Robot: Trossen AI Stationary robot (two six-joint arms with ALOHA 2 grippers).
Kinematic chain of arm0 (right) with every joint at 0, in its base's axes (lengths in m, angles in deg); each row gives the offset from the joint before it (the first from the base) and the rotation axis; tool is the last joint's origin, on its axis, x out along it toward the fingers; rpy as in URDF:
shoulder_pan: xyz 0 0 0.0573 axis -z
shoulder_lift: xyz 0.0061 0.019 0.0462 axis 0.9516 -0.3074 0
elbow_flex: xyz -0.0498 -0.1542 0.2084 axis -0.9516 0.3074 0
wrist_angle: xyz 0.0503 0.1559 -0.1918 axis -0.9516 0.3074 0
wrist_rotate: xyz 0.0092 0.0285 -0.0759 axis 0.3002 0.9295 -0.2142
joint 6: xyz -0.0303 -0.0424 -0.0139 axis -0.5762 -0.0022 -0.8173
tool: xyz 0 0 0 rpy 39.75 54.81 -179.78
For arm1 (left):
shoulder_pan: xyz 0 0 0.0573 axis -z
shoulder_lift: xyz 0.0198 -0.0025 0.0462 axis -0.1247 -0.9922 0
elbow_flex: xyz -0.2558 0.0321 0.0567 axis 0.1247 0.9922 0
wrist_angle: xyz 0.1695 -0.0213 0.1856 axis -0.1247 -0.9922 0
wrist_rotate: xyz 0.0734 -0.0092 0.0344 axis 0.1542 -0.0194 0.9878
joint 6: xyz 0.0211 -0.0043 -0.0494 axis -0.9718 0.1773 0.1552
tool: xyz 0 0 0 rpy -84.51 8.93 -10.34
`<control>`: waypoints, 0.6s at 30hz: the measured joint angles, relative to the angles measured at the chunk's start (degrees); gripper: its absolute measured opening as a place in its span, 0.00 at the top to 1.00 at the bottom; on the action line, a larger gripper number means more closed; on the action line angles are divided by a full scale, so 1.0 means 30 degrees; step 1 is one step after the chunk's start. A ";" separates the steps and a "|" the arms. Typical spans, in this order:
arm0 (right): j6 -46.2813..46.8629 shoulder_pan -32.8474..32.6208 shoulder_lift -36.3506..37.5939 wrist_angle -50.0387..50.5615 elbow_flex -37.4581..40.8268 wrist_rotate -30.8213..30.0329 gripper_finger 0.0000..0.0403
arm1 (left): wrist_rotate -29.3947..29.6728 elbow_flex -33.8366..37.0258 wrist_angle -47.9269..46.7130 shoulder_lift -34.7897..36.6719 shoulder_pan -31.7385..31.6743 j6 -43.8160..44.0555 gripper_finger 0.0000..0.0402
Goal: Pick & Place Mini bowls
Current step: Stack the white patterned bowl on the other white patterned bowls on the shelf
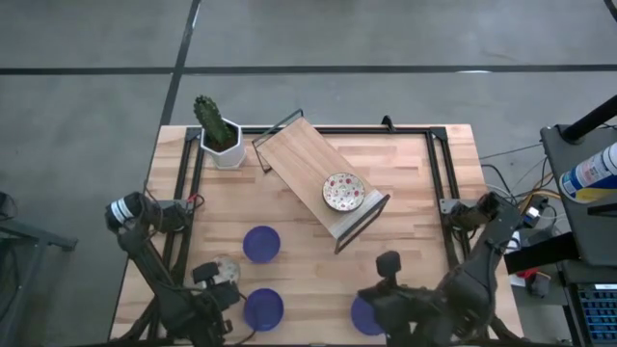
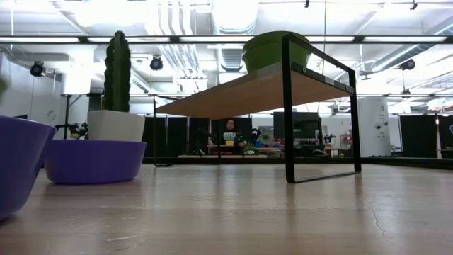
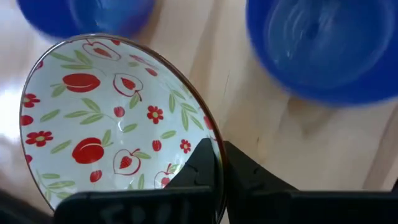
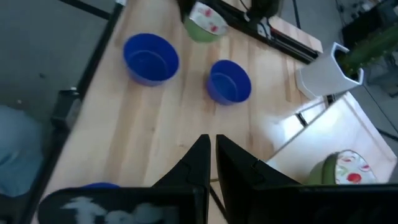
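A cream bowl with red-and-green fruit pattern (image 3: 106,118) sits in my left gripper (image 3: 221,168), which is shut on it at the table's near left (image 1: 224,272). It also shows in the right wrist view (image 4: 207,22). A second patterned bowl (image 1: 343,191) rests on top of the wooden shelf (image 1: 308,159). Three cobalt blue bowls stand on the table: one mid-left (image 1: 261,243), one near-left (image 1: 263,308), one near-centre (image 1: 369,313). My right gripper (image 4: 211,152) is shut and empty above the near-centre of the table (image 1: 388,262). My left gripper pinches the patterned bowl's rim (image 3: 214,146), one finger (image 3: 199,165) inside the bowl and the other finger (image 3: 255,177) outside. The bowl is tilted in the hold; whether it is clear of the table I cannot tell.
A white pot with a green cactus (image 1: 222,143) stands at the far left corner. The shelf on its black frame (image 2: 287,106) runs slantwise across the table's middle. Black rails (image 1: 439,164) line the left and right sides. Bare wood lies at the near right (image 1: 415,241).
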 joint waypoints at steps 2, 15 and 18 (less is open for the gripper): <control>-0.0012 -0.0455 0.0000 -0.0148 0.0007 -0.0011 0.94 | 0.0508 -0.0719 -0.0331 0.0003 -0.0406 -0.1337 0.99; -0.2933 -0.1081 -0.0010 -0.3365 0.1817 0.0182 0.93 | 0.2648 -0.6832 0.1586 0.0010 -0.2780 -1.2290 0.99; -0.4913 -0.0718 -0.0012 -0.5247 0.2488 0.0776 0.88 | 0.1848 -0.7847 0.2734 0.0029 -0.3171 -1.4802 0.99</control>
